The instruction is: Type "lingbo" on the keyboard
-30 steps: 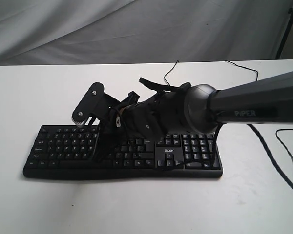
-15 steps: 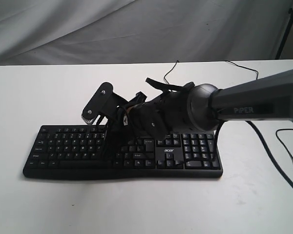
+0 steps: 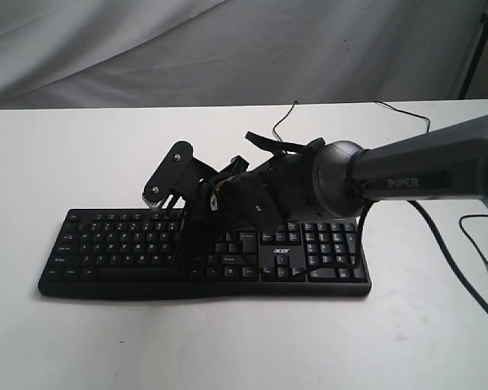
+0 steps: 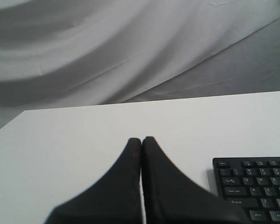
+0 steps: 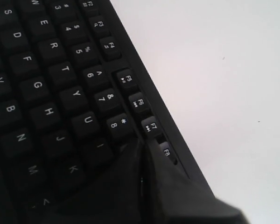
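Progress is proving hard to read, since no screen is showing and nothing is recording which letters have gone in. The keyboard is lying flat on the white table, its long side facing the exterior camera and its thin cable trailing away behind it. The right tool is reaching across it with its jaws pressed together and holding nothing. In the right wrist view its tip is sitting at the upper letter rows, just beside the I key and the 8 key. Judging by that spot, the arm is probably working on the "i", which would leave most of the word to come, but this is only a reading of position. Whether the tip is pressing a key or hanging just above it is not showing. The left tool is also closed and empty, hovering over bare table off the Esc end of the keyboard. The right arm is blocking the middle of the keyboard in the exterior view, the tool's own body is covering the O and L keys in the wrist view, and the left arm is not appearing in the exterior view at all.
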You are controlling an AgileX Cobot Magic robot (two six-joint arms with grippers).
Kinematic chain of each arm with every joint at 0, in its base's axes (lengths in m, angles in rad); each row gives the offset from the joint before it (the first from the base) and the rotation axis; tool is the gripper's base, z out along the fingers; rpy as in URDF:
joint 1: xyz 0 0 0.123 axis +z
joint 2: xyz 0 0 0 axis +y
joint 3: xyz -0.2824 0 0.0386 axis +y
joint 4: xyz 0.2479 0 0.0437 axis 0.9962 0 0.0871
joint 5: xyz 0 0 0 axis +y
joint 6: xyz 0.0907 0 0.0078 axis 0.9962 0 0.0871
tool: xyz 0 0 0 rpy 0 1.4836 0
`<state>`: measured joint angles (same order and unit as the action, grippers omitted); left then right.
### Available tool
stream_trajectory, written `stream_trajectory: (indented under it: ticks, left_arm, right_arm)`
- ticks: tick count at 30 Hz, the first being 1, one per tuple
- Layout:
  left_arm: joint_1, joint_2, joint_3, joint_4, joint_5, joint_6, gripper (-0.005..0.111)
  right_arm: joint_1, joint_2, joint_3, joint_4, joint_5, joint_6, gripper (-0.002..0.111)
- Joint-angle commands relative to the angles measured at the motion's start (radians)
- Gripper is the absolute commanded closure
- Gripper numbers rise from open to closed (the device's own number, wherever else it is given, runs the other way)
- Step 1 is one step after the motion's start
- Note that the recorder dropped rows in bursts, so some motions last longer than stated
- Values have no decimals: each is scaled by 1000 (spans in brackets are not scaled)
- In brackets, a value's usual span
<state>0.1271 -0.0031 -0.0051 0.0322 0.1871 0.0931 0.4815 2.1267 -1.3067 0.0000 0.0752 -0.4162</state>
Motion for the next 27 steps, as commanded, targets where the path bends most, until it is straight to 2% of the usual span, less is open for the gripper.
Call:
stream_trajectory:
  ticks: [1, 27]
  left_arm:
    - [-4, 3, 5, -1, -4, -3, 106]
    - [-4, 3, 5, -1, -4, -3, 106]
  right_arm:
    - [-5, -2, 7, -10, 4, 5, 108]
    - [-3, 34, 7, 6, 20, 5, 108]
